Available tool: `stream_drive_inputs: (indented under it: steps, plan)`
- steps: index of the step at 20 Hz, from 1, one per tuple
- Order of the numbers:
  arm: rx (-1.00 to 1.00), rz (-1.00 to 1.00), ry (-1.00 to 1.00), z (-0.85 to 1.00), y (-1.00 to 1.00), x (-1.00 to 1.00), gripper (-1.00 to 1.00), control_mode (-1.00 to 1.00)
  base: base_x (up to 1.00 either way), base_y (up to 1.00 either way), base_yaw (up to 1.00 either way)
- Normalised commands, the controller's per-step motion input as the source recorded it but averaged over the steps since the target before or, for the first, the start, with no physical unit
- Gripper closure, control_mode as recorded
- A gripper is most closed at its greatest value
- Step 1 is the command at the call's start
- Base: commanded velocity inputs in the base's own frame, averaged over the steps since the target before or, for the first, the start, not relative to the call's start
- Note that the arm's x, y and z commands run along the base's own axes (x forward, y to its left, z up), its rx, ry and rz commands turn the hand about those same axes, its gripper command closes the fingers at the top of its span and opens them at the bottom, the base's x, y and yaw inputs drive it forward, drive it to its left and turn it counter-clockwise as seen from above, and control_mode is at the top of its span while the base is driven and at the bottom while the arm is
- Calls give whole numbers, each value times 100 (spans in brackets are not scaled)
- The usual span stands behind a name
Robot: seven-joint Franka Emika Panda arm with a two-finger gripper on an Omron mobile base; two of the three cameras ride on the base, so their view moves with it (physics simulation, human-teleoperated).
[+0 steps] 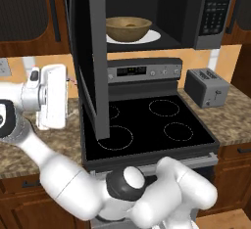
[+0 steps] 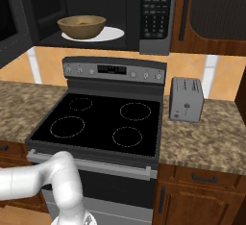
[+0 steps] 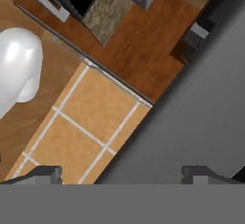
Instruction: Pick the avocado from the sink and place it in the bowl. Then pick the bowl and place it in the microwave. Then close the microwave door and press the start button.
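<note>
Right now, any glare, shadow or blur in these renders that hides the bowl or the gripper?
Left base view: flat even light, bowl sharp inside the dim microwave. Right base view: bowl clear, soft shade under it on the white plate. Hand view: coarse and blurry, fingertips dark, door a smooth grey gradient.

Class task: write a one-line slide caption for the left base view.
Tan wooden bowl on the white turntable plate inside the open black microwave; its door hangs over the black stove.
</note>
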Motion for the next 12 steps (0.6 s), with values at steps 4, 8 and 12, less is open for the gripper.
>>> stream_drive_inputs:
  steps: [4, 8, 12]
  plan:
    - [1, -2, -14, 15, -100, -3, -100, -100, 0, 0, 0]
    - [0, 1, -24, 2, -100, -40, -100, -100, 0, 0, 0]
    - [0, 22, -50, 1, -95, -92, -100, -100, 0, 0, 0]
